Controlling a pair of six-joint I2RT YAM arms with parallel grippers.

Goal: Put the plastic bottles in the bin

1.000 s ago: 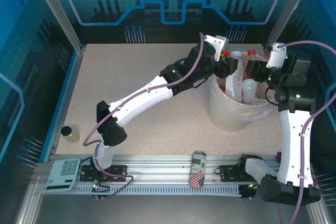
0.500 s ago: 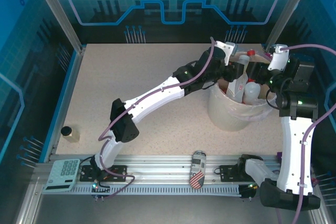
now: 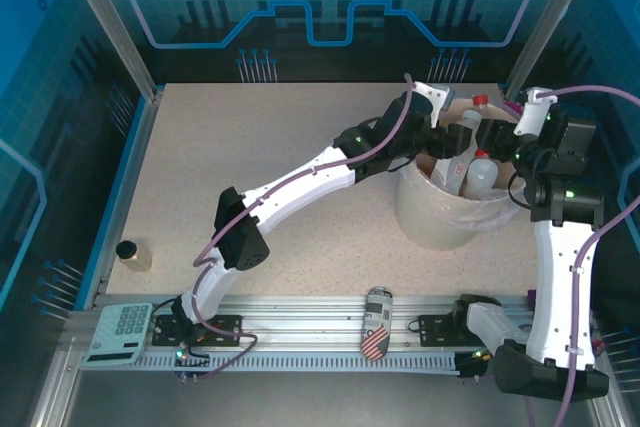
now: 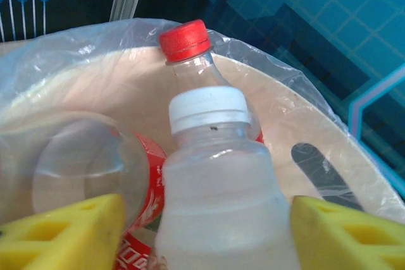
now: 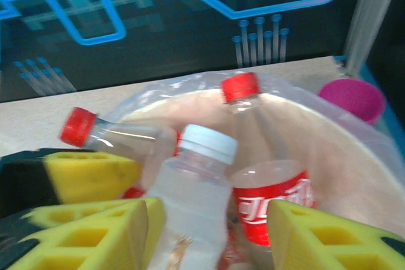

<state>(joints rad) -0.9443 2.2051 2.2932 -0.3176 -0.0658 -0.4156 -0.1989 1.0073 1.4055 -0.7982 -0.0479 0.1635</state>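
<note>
From above, you see both arms reach to the bin (image 3: 428,219) at the right side of the table (image 3: 250,147). The left claw (image 3: 447,139) and the right claw (image 3: 488,137) face each other over its mouth, near together. Inside stand a white-capped bottle (image 3: 481,173) and a red-capped bottle (image 3: 477,107). A can (image 3: 377,322) lies on the front rail, well apart from the bin. In the left wrist view, your left claw (image 4: 209,219) is wide open. The white-capped bottle (image 4: 215,175) stands between its pads, not clamped, and the red-capped bottle (image 4: 188,45) leans on the bin (image 4: 316,131) wall behind. In the right wrist view, your right claw (image 5: 209,219) is wide open too and grips nothing. The white-capped bottle (image 5: 190,188) and the red-capped bottle (image 5: 243,93) stand before it in the bin (image 5: 354,156), and a goblet (image 5: 351,96) sits behind.
</note>
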